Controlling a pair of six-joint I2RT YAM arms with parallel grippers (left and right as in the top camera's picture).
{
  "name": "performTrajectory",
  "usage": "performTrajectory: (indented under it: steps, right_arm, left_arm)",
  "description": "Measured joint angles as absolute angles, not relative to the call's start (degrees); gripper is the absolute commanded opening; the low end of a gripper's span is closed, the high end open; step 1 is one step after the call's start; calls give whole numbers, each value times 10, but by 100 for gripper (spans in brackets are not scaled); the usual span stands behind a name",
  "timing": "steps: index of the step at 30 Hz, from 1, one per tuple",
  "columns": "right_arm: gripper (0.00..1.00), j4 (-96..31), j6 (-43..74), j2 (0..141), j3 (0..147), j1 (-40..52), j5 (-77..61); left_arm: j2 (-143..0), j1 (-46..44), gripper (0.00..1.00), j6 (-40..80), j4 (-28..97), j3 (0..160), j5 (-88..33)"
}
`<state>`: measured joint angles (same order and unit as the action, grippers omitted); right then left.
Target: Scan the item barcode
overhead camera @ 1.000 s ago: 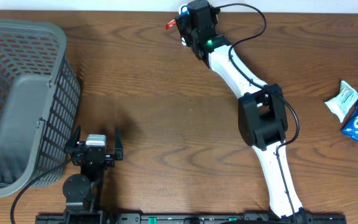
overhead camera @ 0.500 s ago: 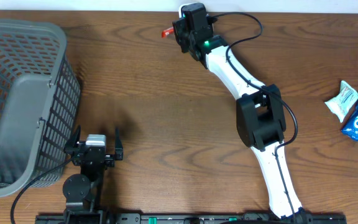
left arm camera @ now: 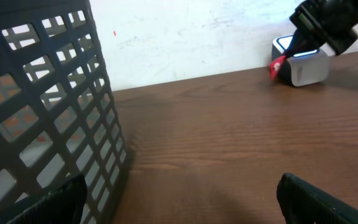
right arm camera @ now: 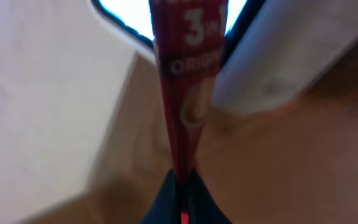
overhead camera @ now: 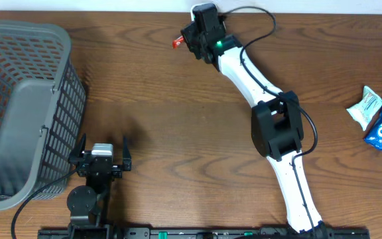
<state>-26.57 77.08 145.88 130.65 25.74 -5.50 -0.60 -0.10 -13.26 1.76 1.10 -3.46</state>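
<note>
Upper print on red sachet [right arm camera: 182, 93]: "3 in 1" is being shown in white, its top being cut off by the frame edge.
Lower print on red sachet: "ORIG…" is being displayed in pale letters, the rest being folded out of sight.
Print on blue packet [overhead camera: 379, 131]: white lettering is being shown, too small to be read.

basket [overhead camera: 25, 99]: table [overhead camera: 178, 133] left end | left gripper [overhead camera: 103, 142]: front, just right of basket | sachet [overhead camera: 176, 44]: far edge, middle, just beside scanner [left arm camera: 303, 67] | snack packets [overhead camera: 378, 114]: right end, close together
</note>
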Motion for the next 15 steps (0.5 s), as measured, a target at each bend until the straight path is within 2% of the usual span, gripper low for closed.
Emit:
performTrajectory:
  steps: [6, 15]
  right_arm:
    - [2, -450, 606, 1459, 1409, 257, -71]
    - [4, -488, 496, 1459, 1425, 248, -37]
  left_arm:
    - [-6, -1, 98, -133, 18, 11, -34]
    - [-6, -1, 98, -133, 18, 11, -34]
